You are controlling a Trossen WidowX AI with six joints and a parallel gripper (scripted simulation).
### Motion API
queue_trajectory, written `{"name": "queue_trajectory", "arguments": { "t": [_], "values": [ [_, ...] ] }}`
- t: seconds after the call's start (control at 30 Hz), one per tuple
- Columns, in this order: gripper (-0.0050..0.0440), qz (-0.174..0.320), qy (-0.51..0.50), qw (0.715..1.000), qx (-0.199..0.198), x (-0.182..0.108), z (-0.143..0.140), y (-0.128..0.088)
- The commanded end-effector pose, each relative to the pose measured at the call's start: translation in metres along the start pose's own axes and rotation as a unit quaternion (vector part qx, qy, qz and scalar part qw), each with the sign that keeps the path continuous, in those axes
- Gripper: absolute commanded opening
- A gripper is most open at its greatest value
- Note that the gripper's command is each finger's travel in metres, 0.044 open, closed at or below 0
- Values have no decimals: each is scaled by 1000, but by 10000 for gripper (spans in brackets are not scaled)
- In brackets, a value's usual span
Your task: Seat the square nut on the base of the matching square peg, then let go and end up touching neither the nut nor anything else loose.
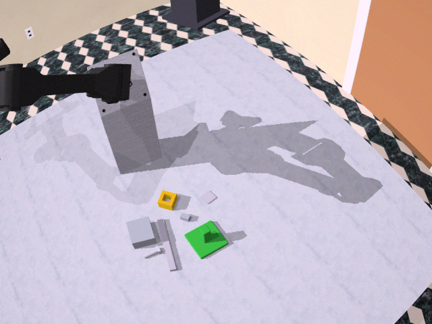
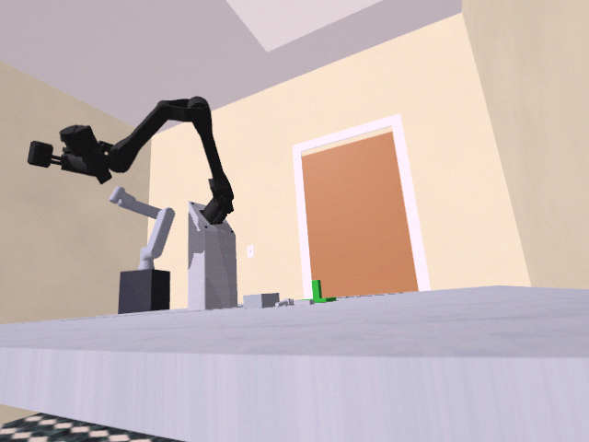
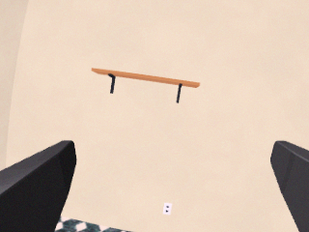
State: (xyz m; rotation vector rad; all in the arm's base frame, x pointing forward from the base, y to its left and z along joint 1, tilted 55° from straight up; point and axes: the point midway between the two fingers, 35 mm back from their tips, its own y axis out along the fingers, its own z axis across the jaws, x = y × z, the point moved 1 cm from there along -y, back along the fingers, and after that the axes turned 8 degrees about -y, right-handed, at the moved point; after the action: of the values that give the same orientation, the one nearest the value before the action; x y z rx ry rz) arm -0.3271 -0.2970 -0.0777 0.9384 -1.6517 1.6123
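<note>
Gripper (image 3: 170, 181) spread wide and empty, high beyond the counter's far-left corner, aimed at the wall. The yellow square nut (image 1: 167, 200) lies mid-counter, near the green square peg (image 1: 208, 233); swing down, straddle opposite walls squarely.

Cream walls (image 2: 428, 71) are wrapping the room, and a checkered green-and-cream floor (image 1: 163, 33) is running under a pale marble-look table (image 1: 279, 261). An orange door (image 2: 356, 214) is sitting in white trim on the right, while a wooden wall shelf (image 3: 145, 77) is hanging above a small outlet (image 3: 168, 208).
</note>
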Motion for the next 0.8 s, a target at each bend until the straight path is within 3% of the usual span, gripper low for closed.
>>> {"name": "queue_trajectory", "arguments": {
  "t": [0.0, 0.53, 0.57, 0.63, 0.77],
  "values": [
    [400, 0, 0, 1000, 0, 0, 0, 0],
    [400, 0, 0, 1000, 0, 0, 0, 0],
    [376, 0, -2, 1000, 2, 0, 1, -1],
    [328, 1, -16, 1000, 15, -2, 8, -9],
    [320, 5, -86, 993, 81, -13, 42, -52]
  ]
}}
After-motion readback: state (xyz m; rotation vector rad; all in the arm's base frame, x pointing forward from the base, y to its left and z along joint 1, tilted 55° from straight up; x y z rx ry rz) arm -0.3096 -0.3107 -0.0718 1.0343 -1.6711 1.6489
